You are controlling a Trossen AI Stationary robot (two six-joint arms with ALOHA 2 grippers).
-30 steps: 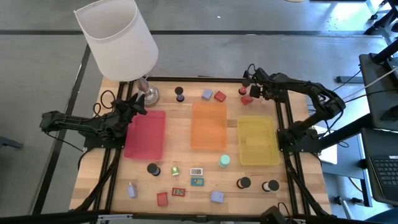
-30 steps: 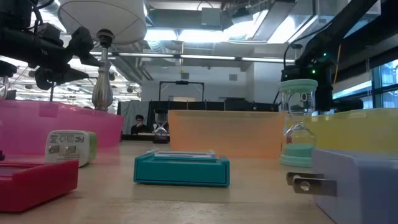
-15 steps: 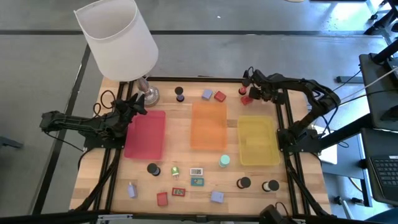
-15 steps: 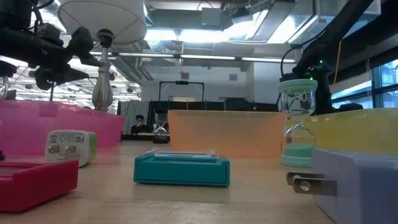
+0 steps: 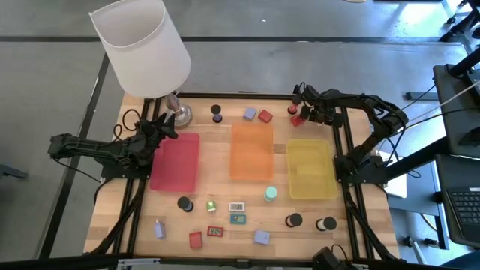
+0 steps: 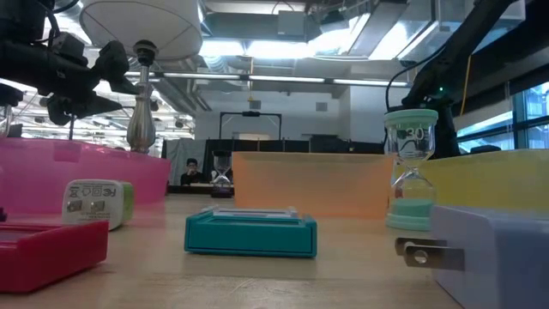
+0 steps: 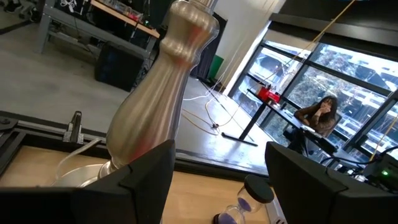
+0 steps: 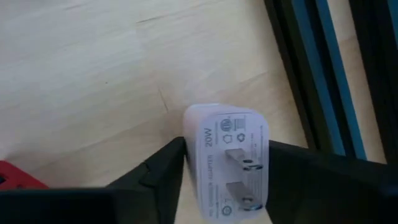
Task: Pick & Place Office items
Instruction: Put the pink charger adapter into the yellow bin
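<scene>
My right gripper [image 5: 303, 114] points steeply down at the table's far right corner, shut on a pale lavender-white charger block [image 8: 229, 160] whose two metal prongs face the wrist camera. In the high view the gripper itself hides the block. A red block [image 5: 298, 119] lies just beside it. My left gripper [image 5: 168, 128] waits open and level at the pink tray's far left corner, facing the lamp's metal stem [image 7: 158, 93]. More office items lie along the table's near part, among them a teal hourglass [image 5: 270, 194] and a teal flat box [image 6: 250, 232]. My right gripper pinches the charger block between its two fingers, one on each of the two opposite sides [image 8: 191, 163] next to the prong face. The fingers come from above, slanting steeply down. The block sits prongs-up, low over the wooden table top; whether it still rests there I cannot tell.
Pink [image 5: 175, 161], orange [image 5: 250, 152] and yellow [image 5: 309, 169] trays lie side by side across the table's middle. The big white-shaded lamp [image 5: 142, 45] stands at the far left. The table's black and blue frame rail [image 8: 323, 74] runs close beside the charger block.
My right arm has leaned forward and its gripper has sunk a little toward the table at the far right corner. My left arm has kept still.
</scene>
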